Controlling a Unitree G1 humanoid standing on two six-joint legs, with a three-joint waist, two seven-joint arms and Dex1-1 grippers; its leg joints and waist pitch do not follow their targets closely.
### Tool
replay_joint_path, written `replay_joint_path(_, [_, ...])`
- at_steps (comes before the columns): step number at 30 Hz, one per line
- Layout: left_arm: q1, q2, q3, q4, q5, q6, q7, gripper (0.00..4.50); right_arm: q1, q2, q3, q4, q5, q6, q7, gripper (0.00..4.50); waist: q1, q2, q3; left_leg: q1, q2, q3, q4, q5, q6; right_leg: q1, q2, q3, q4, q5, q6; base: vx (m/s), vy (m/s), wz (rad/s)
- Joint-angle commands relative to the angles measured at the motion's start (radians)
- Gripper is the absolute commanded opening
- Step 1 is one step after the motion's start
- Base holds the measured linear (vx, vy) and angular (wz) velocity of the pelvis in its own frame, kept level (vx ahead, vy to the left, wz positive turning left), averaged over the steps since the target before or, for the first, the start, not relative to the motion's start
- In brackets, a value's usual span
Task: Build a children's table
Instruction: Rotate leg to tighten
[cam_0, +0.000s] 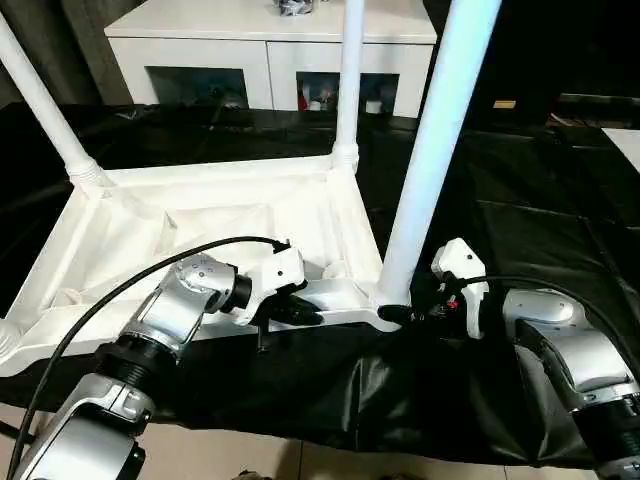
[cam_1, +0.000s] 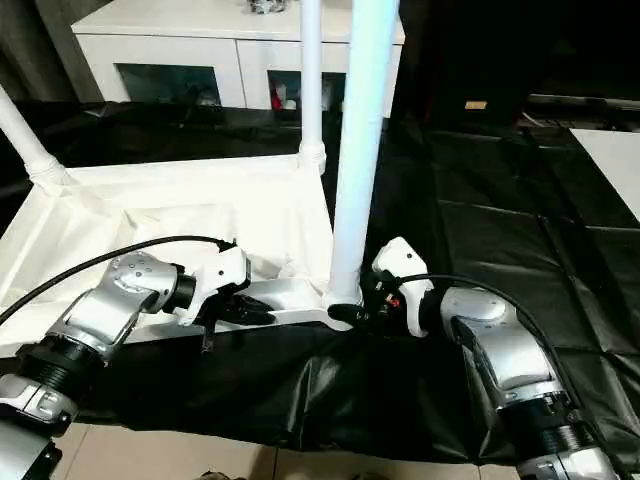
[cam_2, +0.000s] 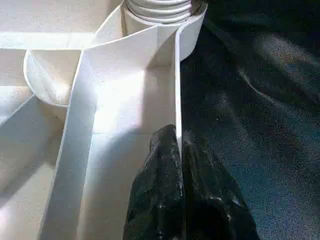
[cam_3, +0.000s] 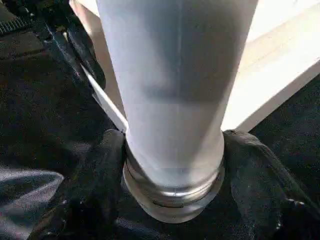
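The white square tabletop (cam_0: 230, 215) lies upside down on a black sheet, ribs facing up. One white leg (cam_0: 430, 150) stands upright in the near right corner socket. My right gripper (cam_0: 400, 312) is closed around that leg's base, with a black finger (cam_3: 100, 170) pressed against each side of the leg (cam_3: 175, 90). My left gripper (cam_0: 300, 310) is shut on the tabletop's thin near rim (cam_2: 176, 75), a short way left of the same corner. Two more legs stand in sockets, one at the back corner (cam_0: 348, 80) and one at the far left (cam_0: 40, 100).
A white cabinet (cam_0: 270, 30) with glass-fronted compartments stands behind the work. The black sheet (cam_0: 500, 200) covers the surface and hangs over its near edge above a pale floor. A black cable (cam_0: 120, 290) runs along my left forearm.
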Motion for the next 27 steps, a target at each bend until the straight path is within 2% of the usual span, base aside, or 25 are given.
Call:
replay_joint_path(1, [0.007,0.014,-0.015,-0.005,0.003,0.007,-0.005,0.00,-0.020,-0.003,0.001,0.013,0.001,-0.008,0.009,2.76,0.002,-0.014,-0.065,0.021,0.056,-0.027,-0.077,-0.329,0.039,0.039,-0.043,0.038,-0.065,-0.316,-0.229,0.000,0.000,0.00])
replay_joint_path(5, [0.009,0.018,-0.018,-0.007,0.004,0.014,-0.011,0.00,-0.014,0.001,0.004,0.025,-0.002,-0.010,0.017,2.63,0.002,-0.015,-0.065,0.020,0.056,-0.026,-0.076,-0.321,0.040,0.040,-0.044,0.038,-0.064,-0.311,-0.232,0.000,0.000,0.00])
replay_joint_path(8, [0.007,0.009,-0.013,-0.001,0.005,0.015,0.009,0.00,-0.027,0.036,-0.009,0.062,-0.026,-0.015,-0.066,2.63,0.002,-0.015,-0.065,0.019,0.055,-0.027,-0.076,-0.316,0.042,0.040,-0.044,0.037,-0.063,-0.311,-0.232,0.000,0.000,0.00])
replay_joint_path(9, [-0.002,-0.016,-0.001,0.016,0.006,0.029,0.051,0.00,-0.053,0.101,-0.038,0.118,-0.061,-0.012,-0.222,2.63,0.000,-0.017,-0.064,0.020,0.055,-0.026,-0.077,-0.325,0.037,0.038,-0.043,0.037,-0.065,-0.327,-0.230,0.000,0.000,0.00])
replay_joint_path(10, [-0.002,-0.016,-0.001,0.016,0.006,0.029,0.051,0.00,-0.053,0.101,-0.038,0.118,-0.061,-0.012,-0.222,2.63,-0.006,-0.015,-0.063,0.018,0.053,-0.027,-0.077,-0.330,0.030,0.034,-0.043,0.038,-0.063,-0.336,-0.230,0.000,0.000,0.00])
replay_joint_path(11, [-0.013,-0.047,0.011,0.041,0.002,0.038,0.092,0.00,-0.068,0.162,-0.063,0.153,-0.080,-0.009,-0.349,2.63,-0.021,-0.018,-0.061,0.015,0.049,-0.032,-0.080,-0.364,-0.002,0.036,-0.043,0.033,-0.069,-0.405,-0.206,0.000,0.000,0.00])
replay_joint_path(12, [-0.019,-0.062,0.014,0.054,0.000,0.038,0.108,0.00,-0.072,0.189,-0.070,0.165,-0.087,-0.003,-0.400,2.63,-0.026,-0.017,-0.060,0.016,0.048,-0.034,-0.081,-0.385,-0.009,0.033,-0.043,0.031,-0.072,-0.434,-0.196,0.000,0.000,0.00])
replay_joint_path(13, [-0.033,-0.089,0.021,0.083,0.004,0.040,0.148,0.00,-0.082,0.231,-0.081,0.190,-0.104,-0.001,-0.490,2.63,-0.031,-0.018,-0.061,0.020,0.048,-0.039,-0.081,-0.408,-0.020,0.034,-0.044,0.029,-0.076,-0.465,-0.179,0.000,0.000,0.00])
replay_joint_path(14, [-0.048,-0.114,0.026,0.111,0.010,0.040,0.189,0.00,-0.091,0.269,-0.092,0.212,-0.115,0.003,-0.564,2.63,-0.038,-0.016,-0.059,0.026,0.047,-0.037,-0.080,-0.435,-0.026,0.023,-0.042,0.031,-0.082,-0.481,-0.175,0.000,0.000,0.00])
replay_joint_path(16, [-0.072,-0.148,0.033,0.152,0.021,0.039,0.255,0.00,-0.105,0.323,-0.111,0.242,-0.113,0.019,-0.648,2.62,-0.045,-0.016,-0.060,0.031,0.044,-0.039,-0.079,-0.470,-0.035,0.019,-0.040,0.029,-0.087,-0.502,-0.168,0.000,0.000,0.00])
replay_joint_path(17, [-0.107,-0.193,0.043,0.206,0.037,0.038,0.352,0.00,-0.130,0.390,-0.123,0.287,-0.121,0.011,-0.752,2.62,-0.047,-0.017,-0.059,0.031,0.044,-0.039,-0.080,-0.478,-0.036,0.018,-0.040,0.028,-0.090,-0.511,-0.160,0.000,0.000,0.00])
replay_joint_path(18, [-0.120,-0.209,0.046,0.225,0.042,0.039,0.387,0.00,-0.151,0.423,-0.125,0.321,-0.131,-0.002,-0.811,2.62,-0.048,-0.015,-0.058,0.034,0.044,-0.039,-0.079,-0.488,-0.038,0.014,-0.039,0.028,-0.092,-0.519,-0.157,0.000,0.000,0.00])
replay_joint_path(19, [-0.120,-0.209,0.046,0.225,0.042,0.039,0.387,0.00,-0.151,0.423,-0.125,0.321,-0.131,-0.002,-0.811,2.62,-0.050,-0.013,-0.058,0.037,0.043,-0.042,-0.079,-0.513,-0.042,0.012,-0.039,0.025,-0.097,-0.537,-0.149,0.000,0.000,0.00])
replay_joint_path(20, [-0.149,-0.246,0.060,0.263,0.053,0.039,0.469,0.00,-0.182,0.461,-0.123,0.368,-0.145,-0.026,-0.871,2.62,-0.049,-0.009,-0.058,0.037,0.042,-0.042,-0.079,-0.519,-0.040,0.013,-0.041,0.024,-0.099,-0.544,-0.140,0.000,0.000,0.00])
replay_joint_path(22, [-0.173,-0.275,0.072,0.296,0.062,0.027,0.523,0.00,-0.217,0.492,-0.112,0.413,-0.155,-0.057,-0.892,2.62,-0.051,-0.013,-0.058,0.043,0.041,-0.041,-0.077,-0.539,-0.039,0.008,-0.039,0.021,-0.105,-0.554,-0.133,0.000,0.000,0.00])
replay_joint_path(24, [-0.182,-0.283,0.068,0.306,0.065,0.012,0.509,0.00,-0.243,0.505,-0.088,0.428,-0.169,-0.094,-0.873,2.62,-0.051,-0.013,-0.056,0.039,0.041,-0.045,-0.079,-0.545,-0.032,0.013,-0.040,0.018,-0.107,-0.558,-0.127,0.000,0.000,0.00])
replay_joint_path(25, [-0.182,-0.283,0.067,0.306,0.065,0.012,0.508,0.00,-0.243,0.505,-0.087,0.427,-0.170,-0.097,-0.872,2.62,-0.052,-0.013,-0.057,0.032,0.042,-0.046,-0.083,-0.545,-0.029,0.019,-0.041,0.017,-0.105,-0.555,-0.119,0.000,0.000,0.00])
replay_joint_path(26, [-0.183,-0.282,0.067,0.307,0.064,0.011,0.502,0.00,-0.241,0.506,-0.087,0.412,-0.164,-0.114,-0.843,2.62,-0.049,-0.013,-0.059,0.033,0.043,-0.046,-0.084,-0.537,-0.026,0.019,-0.042,0.018,-0.105,-0.540,-0.121,0.000,0.000,0.00])
replay_joint_path(27, [-0.184,-0.280,0.065,0.311,0.063,0.005,0.501,0.00,-0.233,0.503,-0.086,0.392,-0.155,-0.125,-0.808,2.97,-0.049,-0.014,-0.060,0.033,0.044,-0.045,-0.084,-0.533,-0.023,0.019,-0.042,0.020,-0.104,-0.528,-0.125,0.000,0.000,0.00])
